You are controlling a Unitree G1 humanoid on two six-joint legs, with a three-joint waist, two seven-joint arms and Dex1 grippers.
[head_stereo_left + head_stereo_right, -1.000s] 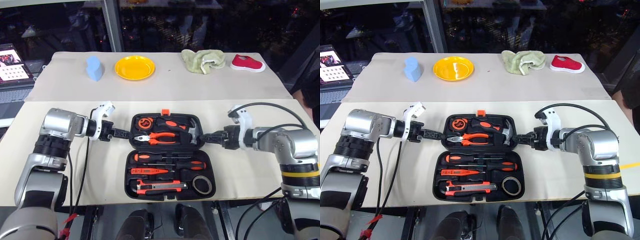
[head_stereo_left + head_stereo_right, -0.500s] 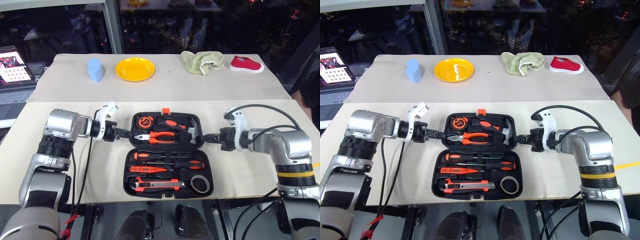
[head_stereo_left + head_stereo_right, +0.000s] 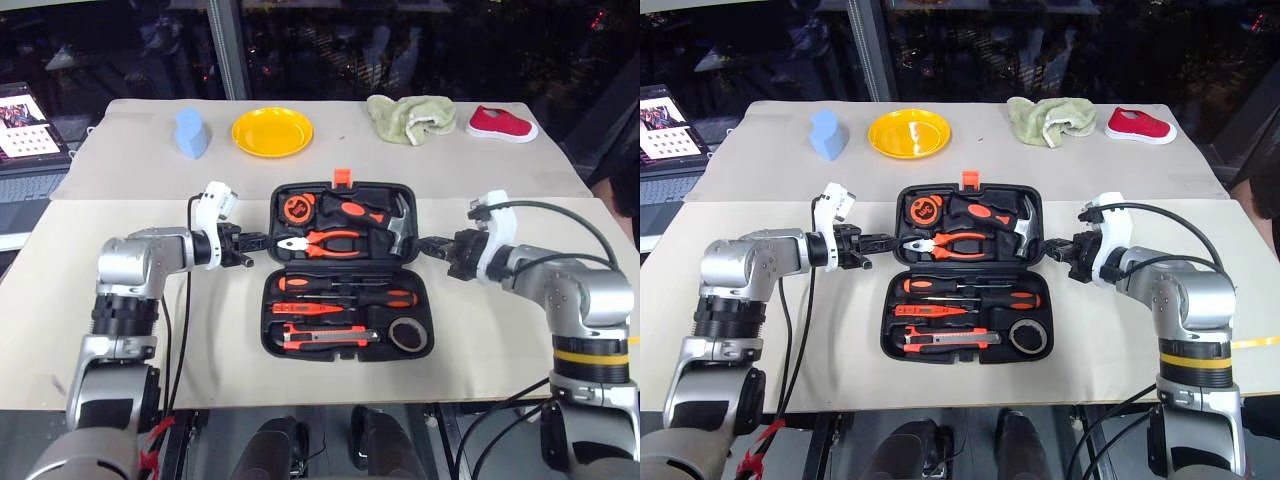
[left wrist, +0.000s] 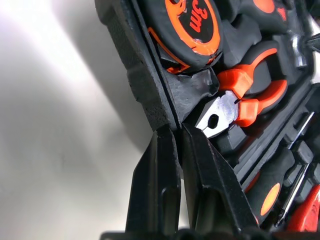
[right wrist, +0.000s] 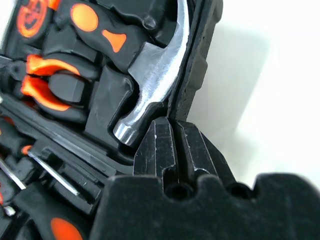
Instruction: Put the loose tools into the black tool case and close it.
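Note:
The black tool case [image 3: 270,325] lies open on the table in front of me. Its far half [image 3: 400,190] holds a tape measure, pliers and a hammer. The near half holds two screwdrivers [image 3: 345,298], a slim red tester [image 3: 925,311] and the orange-and-black utility knife [image 3: 322,337], all seated in recesses. My left gripper [image 3: 262,240] is shut on the far half's left rim [image 4: 150,100]. My right gripper [image 3: 425,243] is shut on its right rim [image 5: 197,75], beside the hammer head [image 5: 150,95].
Along the table's far side stand a blue block [image 3: 190,133], a yellow plate [image 3: 272,131], a green cloth [image 3: 410,115] and a red shoe [image 3: 502,123]. A laptop [image 3: 22,120] sits off the left edge. A tape roll [image 3: 405,335] lies in the case.
Both grippers stayed shut on the side rims of the case's far half, and both hands rose a little with it. The camera view also shifted.

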